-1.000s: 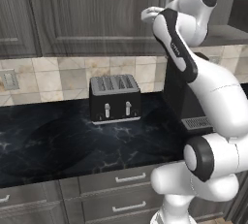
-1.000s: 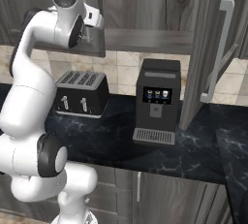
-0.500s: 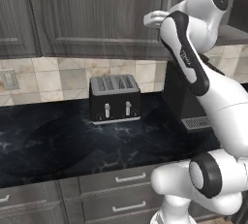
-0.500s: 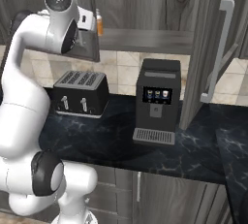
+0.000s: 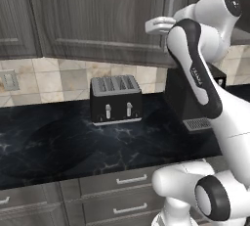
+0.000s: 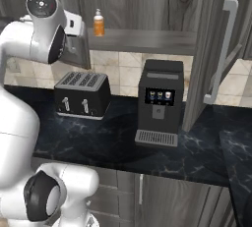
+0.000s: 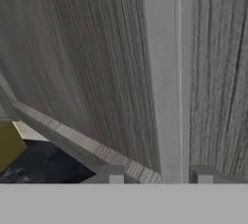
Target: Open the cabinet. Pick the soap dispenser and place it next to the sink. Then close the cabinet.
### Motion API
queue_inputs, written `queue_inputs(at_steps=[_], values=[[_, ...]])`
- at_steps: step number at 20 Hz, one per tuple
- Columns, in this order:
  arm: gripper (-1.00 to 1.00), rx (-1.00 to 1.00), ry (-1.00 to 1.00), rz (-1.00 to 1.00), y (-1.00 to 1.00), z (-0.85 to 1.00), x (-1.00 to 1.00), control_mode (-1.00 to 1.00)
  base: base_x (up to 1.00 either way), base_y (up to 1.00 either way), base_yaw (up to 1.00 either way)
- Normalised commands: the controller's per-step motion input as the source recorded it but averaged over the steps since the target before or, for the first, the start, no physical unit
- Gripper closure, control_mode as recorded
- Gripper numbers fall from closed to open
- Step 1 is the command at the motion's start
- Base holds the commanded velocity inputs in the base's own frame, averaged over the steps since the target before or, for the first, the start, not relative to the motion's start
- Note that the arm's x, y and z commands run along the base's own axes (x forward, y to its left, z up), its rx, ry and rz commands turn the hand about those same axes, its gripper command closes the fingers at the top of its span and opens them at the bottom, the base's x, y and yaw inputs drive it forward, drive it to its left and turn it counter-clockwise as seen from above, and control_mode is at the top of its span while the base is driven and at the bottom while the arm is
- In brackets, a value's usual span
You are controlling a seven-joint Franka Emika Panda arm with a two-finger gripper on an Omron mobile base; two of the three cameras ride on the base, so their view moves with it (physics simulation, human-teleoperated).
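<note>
The cabinet's left door [image 5: 97, 14] is swung out, and my gripper [image 7: 157, 174] is open around its long silver handle [image 7: 162, 72], which runs up between the two fingertips [image 7: 110, 173]. In the left base view the gripper [image 5: 155, 24] sits at that handle [image 5: 171, 0], high up. The right door [image 6: 206, 49] stands wide open with its own handle [image 6: 224, 49]. An orange soap dispenser [image 6: 99, 23] with a white pump stands upright on the cabinet shelf [image 6: 142, 39], just right of my hand. The sink is out of view.
A black toaster [image 5: 116, 99] and a black coffee machine [image 6: 158, 103] stand on the dark marble counter [image 5: 49, 142] under the cabinet. Drawers with short handles [image 5: 117, 181] run below. A wall outlet [image 5: 9, 79] is on the tiled backsplash at left.
My hand has pulled the left door further open, away from the cabinet's middle. The soap dispenser, hidden behind door and hand a second ago, now shows fully on the shelf.
</note>
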Motion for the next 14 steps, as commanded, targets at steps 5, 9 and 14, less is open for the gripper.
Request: queue_inputs(at_steps=[5,9,14], values=[[1.0,-0.03,0.0,0.02,0.97,0.0,-0.74,-1.0,0.0,0.0,0.0],[1.0,-0.03,0.0,0.0,1.0,0.0,-0.8,-1.0,0.0,0.0,0.0],[1.0,-0.04,0.0,0.0,1.0,0.0,-0.78,-1.0,0.0,0.0,0.0]])
